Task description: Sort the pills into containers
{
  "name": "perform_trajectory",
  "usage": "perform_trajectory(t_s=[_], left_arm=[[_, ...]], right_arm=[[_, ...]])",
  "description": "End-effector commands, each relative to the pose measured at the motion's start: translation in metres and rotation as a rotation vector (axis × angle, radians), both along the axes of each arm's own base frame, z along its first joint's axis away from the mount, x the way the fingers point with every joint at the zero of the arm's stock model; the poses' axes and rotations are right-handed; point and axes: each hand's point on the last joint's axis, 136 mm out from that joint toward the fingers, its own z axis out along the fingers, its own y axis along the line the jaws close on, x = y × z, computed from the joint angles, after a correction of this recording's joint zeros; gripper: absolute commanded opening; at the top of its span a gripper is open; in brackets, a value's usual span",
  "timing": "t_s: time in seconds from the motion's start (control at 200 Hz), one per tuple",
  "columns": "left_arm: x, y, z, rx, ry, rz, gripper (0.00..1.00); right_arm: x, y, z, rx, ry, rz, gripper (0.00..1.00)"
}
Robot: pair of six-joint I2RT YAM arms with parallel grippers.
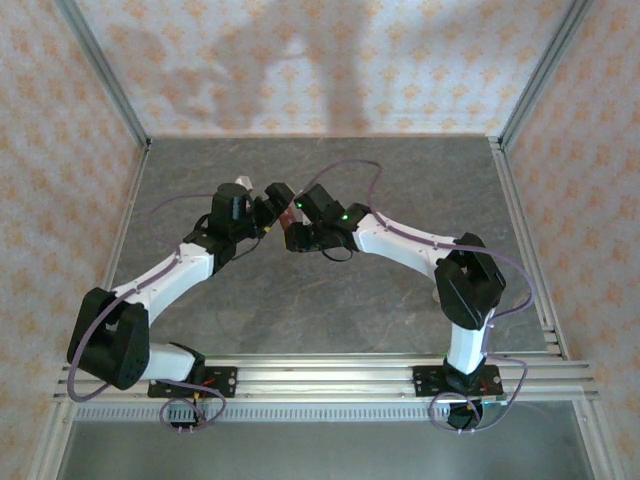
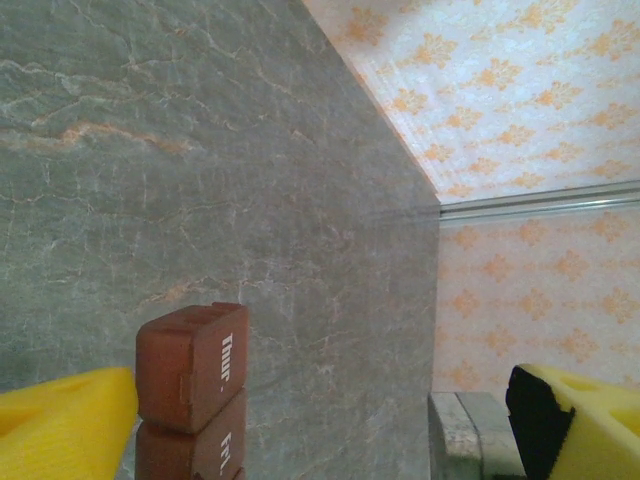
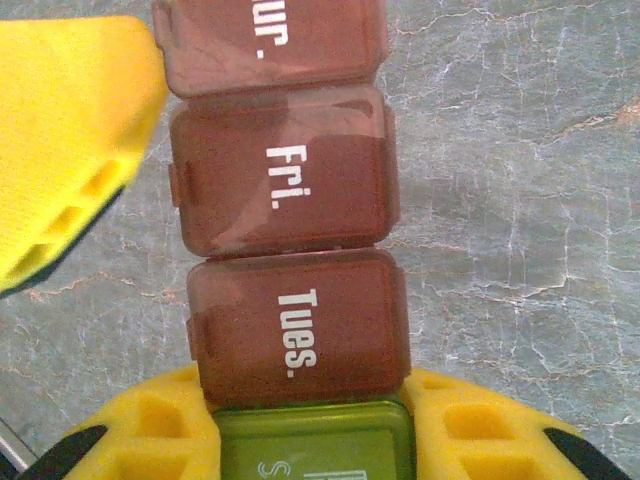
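**A:** What do we read on the containers [image 3: 285, 260]?

**B:** It's one strip of joined boxes w/ white lettering on red-brown lids. In the right wrist view the top box is cut by the frame, so we get only "ur.", then "Fri.", then "Tues." The last box is green. Its writing starts w/ "S" and the rest is out of frame.

**A:** Lids?

**B:** All down, as far as we see.

**A:** And the right gripper [image 3: 312, 440]?

**B:** It's clamped on the green end, w/ yellow pads [image 3: 150, 430] tight on both sides.

**A:** Left gripper [image 2: 320, 430]?

**B:** Jaws spread wide, nothing held. From its wrist cam we see the strip's [image 2: 192, 385] other end between the fingers, just beside one yellow finger [image 2: 60, 420]. We can't tell if they touch. "Thur." reads in full there, w/ "Fri." below it.

**A:** Where's all this?

**B:** In the top view the two grippers meet over the middle of the grey marbled table [image 1: 330, 320], w/ the strip [image 1: 296, 236] between them. We can't tell if it rests on the table.
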Motion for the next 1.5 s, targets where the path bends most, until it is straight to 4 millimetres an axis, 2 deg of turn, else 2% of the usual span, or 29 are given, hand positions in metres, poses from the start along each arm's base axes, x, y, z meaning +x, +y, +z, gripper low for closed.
perform_trajectory(t_s=[0.0, 0.876, 1.161, 1.497], left_arm=[[0.006, -0.007, 0.01, -0.022, -0.038, -0.006, 0.95], [0.007, -0.02, 0.034, -0.056, -0.085, -0.02, 0.95], [0.01, -0.024, 0.035, -0.066, -0.085, -0.023, 0.95], [0.006, -0.034, 0.057, -0.156, -0.11, -0.02, 0.95]], right_arm=[[-0.002, 0.004, 0.005, 0.016, -0.011, -0.001, 0.0], [-0.005, 0.001, -0.008, -0.006, 0.003, -0.002, 0.0], [-0.006, 0.001, -0.008, -0.003, 0.005, -0.003, 0.0], [-0.004, -0.002, -0.013, -0.02, 0.002, -0.018, 0.0]])
